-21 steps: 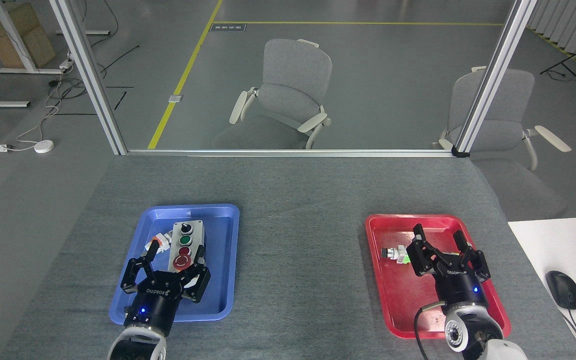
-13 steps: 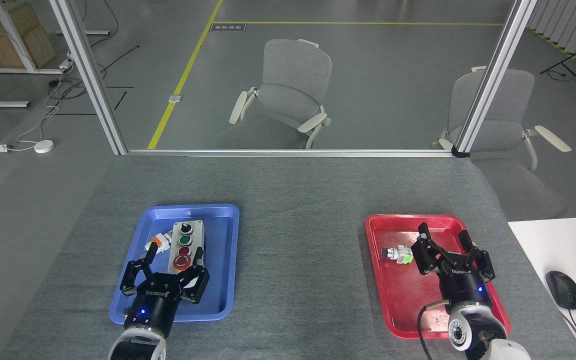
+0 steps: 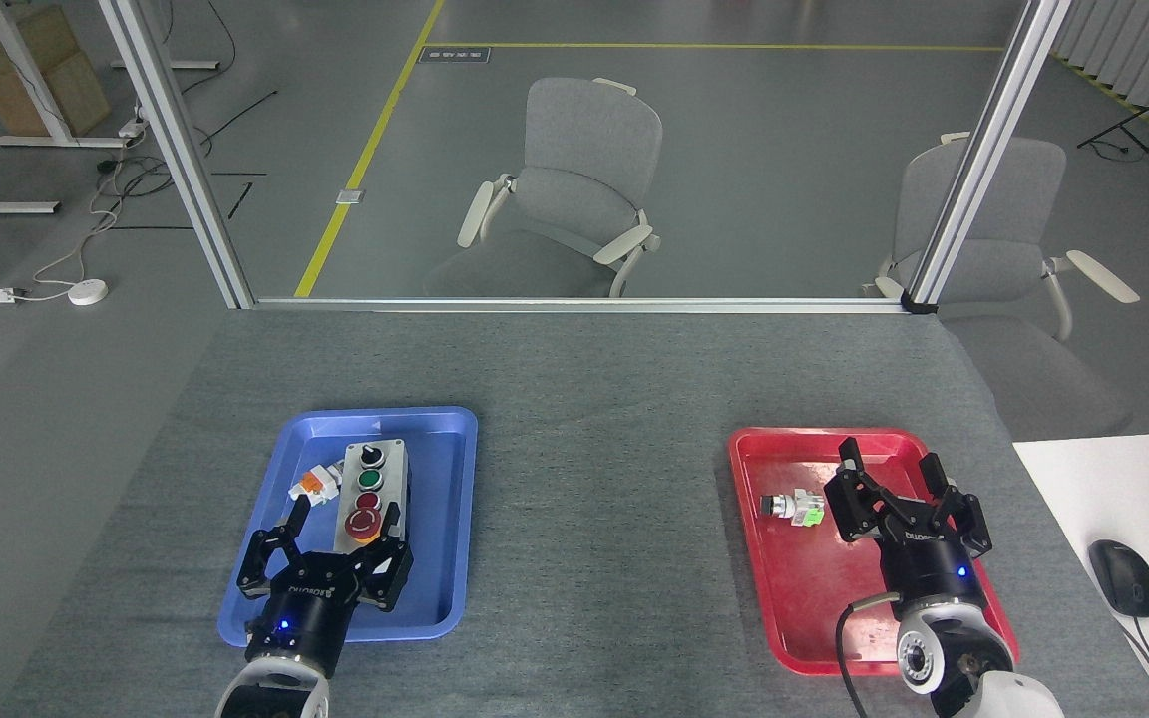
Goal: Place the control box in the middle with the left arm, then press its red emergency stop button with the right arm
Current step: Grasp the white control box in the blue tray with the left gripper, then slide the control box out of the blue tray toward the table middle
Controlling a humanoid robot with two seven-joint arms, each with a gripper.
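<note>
Over on the left, the left pincer (image 3: pixel 340 543) is hanging with its fingers spread wide at the near end of the control box (image 3: pixel 369 489), one finger standing to the box's left and the other close at its right edge, not closed on it as far as I can tell. That box is lying in the blue tray (image 3: pixel 445 598), its long axis running away from the robot, so the pincer is sitting straight in line with it at the end where the red emergency stop button (image 3: pixel 364 523) is mounted. Beside the box, a small white-and-orange switch part (image 3: pixel 315 482) is resting just to its left in the same tray. Across a bare stretch of tabletop (image 3: pixel 594 519), the right pincer (image 3: pixel 897 484) is hovering, also splayed wide and holding nothing, above the red tray (image 3: pixel 764 598), with a little green-and-silver switch part (image 3: pixel 794 507) lying just to its left. Clearly the left arm is nearer the box; the right one is well apart. Counting up, I am seeing one box, two trays, two loose switch parts, two pincers.
</note>
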